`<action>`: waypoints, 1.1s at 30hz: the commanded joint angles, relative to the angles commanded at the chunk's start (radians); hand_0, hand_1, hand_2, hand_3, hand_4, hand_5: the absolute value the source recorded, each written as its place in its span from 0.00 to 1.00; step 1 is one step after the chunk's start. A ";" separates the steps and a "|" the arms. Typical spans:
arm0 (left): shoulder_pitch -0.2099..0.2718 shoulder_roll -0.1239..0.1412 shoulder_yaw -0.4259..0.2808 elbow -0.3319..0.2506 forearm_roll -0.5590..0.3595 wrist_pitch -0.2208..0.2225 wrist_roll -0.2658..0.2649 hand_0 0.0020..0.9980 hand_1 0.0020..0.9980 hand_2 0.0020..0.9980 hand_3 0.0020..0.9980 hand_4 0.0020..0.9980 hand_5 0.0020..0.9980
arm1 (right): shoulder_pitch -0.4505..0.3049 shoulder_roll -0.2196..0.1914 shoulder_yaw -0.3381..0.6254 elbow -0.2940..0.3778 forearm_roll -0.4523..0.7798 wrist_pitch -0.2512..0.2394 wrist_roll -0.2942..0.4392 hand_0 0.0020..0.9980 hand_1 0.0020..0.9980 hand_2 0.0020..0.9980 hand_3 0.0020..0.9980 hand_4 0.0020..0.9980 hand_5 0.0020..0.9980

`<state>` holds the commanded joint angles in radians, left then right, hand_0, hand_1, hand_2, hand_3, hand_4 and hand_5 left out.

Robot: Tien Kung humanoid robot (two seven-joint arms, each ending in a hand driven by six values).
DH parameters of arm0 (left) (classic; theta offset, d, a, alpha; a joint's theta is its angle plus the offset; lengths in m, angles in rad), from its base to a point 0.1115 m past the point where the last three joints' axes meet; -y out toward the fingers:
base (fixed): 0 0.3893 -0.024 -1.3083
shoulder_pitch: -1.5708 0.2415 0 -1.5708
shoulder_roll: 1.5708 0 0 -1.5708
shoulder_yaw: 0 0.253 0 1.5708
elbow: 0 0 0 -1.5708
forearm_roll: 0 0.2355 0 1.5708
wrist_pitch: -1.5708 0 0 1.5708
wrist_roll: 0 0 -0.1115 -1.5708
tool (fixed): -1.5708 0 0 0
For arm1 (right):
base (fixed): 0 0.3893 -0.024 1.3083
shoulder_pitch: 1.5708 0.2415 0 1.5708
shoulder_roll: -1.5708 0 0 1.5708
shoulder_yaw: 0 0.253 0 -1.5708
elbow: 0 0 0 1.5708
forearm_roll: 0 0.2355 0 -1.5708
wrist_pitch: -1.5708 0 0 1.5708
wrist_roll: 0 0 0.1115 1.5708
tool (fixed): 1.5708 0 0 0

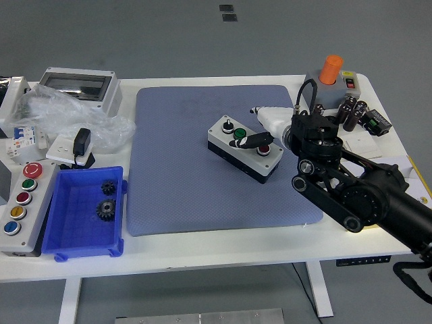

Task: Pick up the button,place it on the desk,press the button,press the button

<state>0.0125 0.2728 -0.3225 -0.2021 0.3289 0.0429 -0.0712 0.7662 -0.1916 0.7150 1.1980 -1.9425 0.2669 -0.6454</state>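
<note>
Head view shows the right hand (270, 131) over the button box (244, 148) on the blue mat (202, 196). One finger (256, 140) is extended over it, beside the green button (239, 133); nothing is grasped.

The button box (244, 148) lies on the mat (182, 182), bin (71, 233) at left.

One robot hand (260, 140) reaches over one blue mat (202, 189) at the desk's (202, 250) centre, where one three-button box (246, 148) sits. At the left edge lie one five-button panel (20, 206) and one blue tray (77, 233) holding two black gears (106, 199). One clear-lidded enclosure (77, 86) occupies the far left corner; one orange-knobbed box (331, 84) occupies the far right corner.
</note>
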 joint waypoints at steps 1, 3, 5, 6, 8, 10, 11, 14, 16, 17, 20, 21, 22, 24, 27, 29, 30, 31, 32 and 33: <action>0.000 0.000 0.000 0.000 0.000 0.000 0.000 0.58 0.63 0.60 0.61 0.54 0.27 | 0.002 0.001 0.000 -0.006 -0.001 -0.002 0.000 0.73 1.00 1.00 1.00 1.00 0.81; 0.000 0.000 0.000 0.000 0.000 0.000 0.000 0.58 0.63 0.60 0.61 0.54 0.27 | 0.004 0.002 -0.001 -0.013 -0.001 -0.005 0.000 0.73 1.00 1.00 1.00 1.00 0.81; 0.000 -0.001 0.003 0.000 -0.002 0.000 0.000 0.58 0.63 0.60 0.61 0.54 0.26 | 0.011 0.004 -0.005 -0.026 0.002 -0.006 0.000 0.67 0.94 1.00 1.00 1.00 0.80; 0.001 -0.001 0.004 0.000 -0.003 0.000 0.000 0.58 0.63 0.60 0.61 0.54 0.26 | 0.013 0.004 -0.007 -0.030 0.004 -0.006 0.000 0.67 0.94 1.00 1.00 1.00 0.80; 0.001 -0.001 0.005 0.000 -0.004 0.000 -0.001 0.58 0.63 0.60 0.61 0.54 0.26 | 0.022 0.006 -0.017 -0.042 0.015 -0.004 0.000 0.67 0.94 1.00 1.00 1.00 0.80; 0.001 -0.001 0.006 0.000 -0.005 -0.001 -0.001 0.58 0.63 0.60 0.61 0.54 0.26 | 0.028 0.009 -0.028 -0.050 0.025 -0.001 0.000 0.62 0.80 1.00 1.00 1.00 0.81; 0.001 -0.001 0.006 0.000 -0.005 -0.001 -0.001 0.58 0.63 0.60 0.61 0.54 0.26 | 0.032 0.010 -0.034 -0.054 0.032 0.001 0.000 0.62 0.80 1.00 1.00 1.00 0.81; 0.000 0.000 0.007 0.000 -0.005 -0.001 -0.002 0.58 0.63 0.60 0.61 0.54 0.26 | 0.039 0.016 -0.049 -0.061 0.050 0.005 0.000 0.62 0.80 1.00 1.00 1.00 0.81; 0.000 0.000 0.008 0.000 -0.006 -0.001 -0.002 0.58 0.63 0.60 0.61 0.54 0.26 | 0.042 0.021 -0.057 -0.066 0.062 0.006 0.000 0.62 0.75 0.90 1.00 1.00 0.84; 0.000 -0.001 0.009 0.000 -0.006 -0.001 -0.002 0.58 0.63 0.60 0.61 0.54 0.26 | 0.042 0.022 -0.060 -0.067 0.065 0.007 0.000 0.62 0.75 0.90 1.00 1.00 0.84; 0.000 -0.001 0.011 0.000 -0.009 -0.001 -0.003 0.58 0.63 0.60 0.61 0.54 0.26 | 0.041 0.027 -0.062 -0.066 0.074 0.008 0.000 0.62 0.75 0.90 1.00 1.00 0.84; 0.000 -0.001 0.012 0.000 -0.009 0.000 -0.003 0.58 0.63 0.60 0.61 0.54 0.26 | 0.041 0.028 -0.062 -0.066 0.076 0.007 0.000 0.62 0.75 0.90 1.00 1.00 0.84; 0.000 -0.001 0.013 0.000 -0.010 0.000 -0.003 0.58 0.64 0.60 0.61 0.54 0.26 | 0.041 0.029 -0.063 -0.066 0.077 0.007 0.000 0.61 0.73 0.86 1.00 1.00 0.84; 0.001 -0.002 0.014 0.000 -0.010 0.000 -0.003 0.58 0.64 0.60 0.61 0.54 0.26 | 0.042 0.034 -0.067 -0.073 0.083 0.005 0.000 0.61 0.73 0.86 1.00 1.00 0.84; 0.000 -0.001 0.014 0.000 -0.011 0.000 -0.005 0.58 0.64 0.60 0.61 0.54 0.26 | 0.043 0.043 -0.084 -0.107 0.095 0.000 0.000 0.61 0.73 0.86 1.00 1.00 0.84; 0.000 -0.002 0.013 0.000 -0.010 -0.001 -0.006 0.58 0.64 0.60 0.61 0.53 0.25 | 0.040 0.049 -0.098 -0.136 0.104 -0.016 0.000 0.61 0.73 0.87 1.00 1.00 0.85; 0.000 -0.003 0.013 0.000 -0.010 -0.001 -0.007 0.58 0.64 0.60 0.61 0.53 0.25 | 0.039 0.050 -0.102 -0.142 0.105 -0.024 0.000 0.61 0.73 0.87 1.00 1.00 0.85; 0.001 -0.004 0.015 0.000 -0.011 -0.001 -0.007 0.58 0.64 0.60 0.61 0.53 0.25 | 0.037 0.051 -0.108 -0.147 0.106 -0.036 0.000 0.61 0.73 0.87 1.00 1.00 0.85; 0.002 -0.004 0.016 0.000 -0.013 -0.001 -0.007 0.58 0.64 0.60 0.61 0.53 0.25 | 0.036 0.052 -0.111 -0.149 0.104 -0.047 0.000 0.61 0.73 0.87 1.00 1.00 0.85; 0.003 -0.005 0.018 0.000 -0.014 0.000 -0.007 0.58 0.64 0.60 0.61 0.53 0.25 | 0.035 0.052 -0.116 -0.150 0.100 -0.063 0.000 0.61 0.73 0.87 1.00 1.00 0.85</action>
<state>0.0151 0.2683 -0.3049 -0.2021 0.3149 0.0425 -0.0782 0.8010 -0.1395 0.5989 1.0476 -1.8421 0.2036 -0.6454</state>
